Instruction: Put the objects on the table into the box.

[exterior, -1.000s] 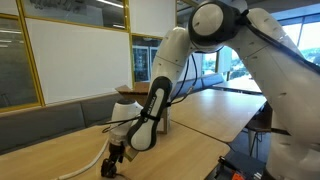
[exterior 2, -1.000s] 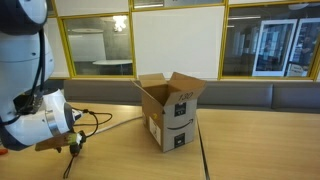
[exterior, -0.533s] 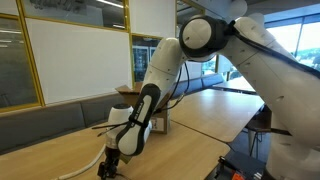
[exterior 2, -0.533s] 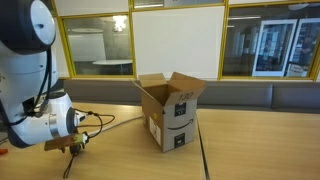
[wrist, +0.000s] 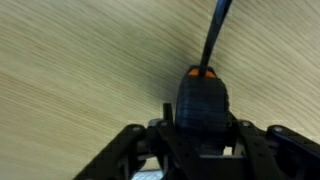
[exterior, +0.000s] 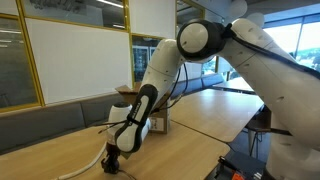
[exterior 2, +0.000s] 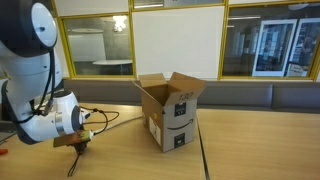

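Note:
A thick black object with an orange mark and a dark cord (wrist: 216,35) lies on the wooden table (wrist: 70,70). My gripper (wrist: 203,126) is down at the table top with the object between its fingers, which are still closing. In both exterior views the gripper (exterior: 112,166) (exterior 2: 78,143) is low over the table, and the thin cord (exterior 2: 72,166) sticks out below it. The open cardboard box (exterior 2: 170,112) stands upright on the table, well away from the gripper; the arm partly hides the box (exterior: 160,123).
A cable (exterior 2: 110,118) runs across the table between the gripper and the box. A small red thing (exterior 2: 3,151) shows at the table's edge. A bench and glass walls lie behind. Bare table (exterior 2: 260,145) stretches beyond the box.
The gripper has sunk to the table and its fingers are closing in around the black object. The arm has leaned slightly further over. The box has not moved.

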`<state>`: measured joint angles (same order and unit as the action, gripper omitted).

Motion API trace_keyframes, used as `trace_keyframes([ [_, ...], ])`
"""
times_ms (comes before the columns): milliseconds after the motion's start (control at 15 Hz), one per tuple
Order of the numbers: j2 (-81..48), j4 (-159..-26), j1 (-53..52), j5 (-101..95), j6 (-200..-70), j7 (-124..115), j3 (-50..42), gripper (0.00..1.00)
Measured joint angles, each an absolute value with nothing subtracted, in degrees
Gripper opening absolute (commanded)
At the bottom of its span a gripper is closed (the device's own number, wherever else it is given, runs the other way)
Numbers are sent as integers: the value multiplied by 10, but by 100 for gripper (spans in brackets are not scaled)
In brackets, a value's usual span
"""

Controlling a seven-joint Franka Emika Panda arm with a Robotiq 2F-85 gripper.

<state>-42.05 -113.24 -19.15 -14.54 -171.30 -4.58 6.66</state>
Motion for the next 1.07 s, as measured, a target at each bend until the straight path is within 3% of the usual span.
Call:
trace_keyframes([
  [600,-364,-1132,-300,-151,-1713,-79,-60,15],
  [1067,-293,-1131,-504,-257,-1712,-237,-289,16],
])
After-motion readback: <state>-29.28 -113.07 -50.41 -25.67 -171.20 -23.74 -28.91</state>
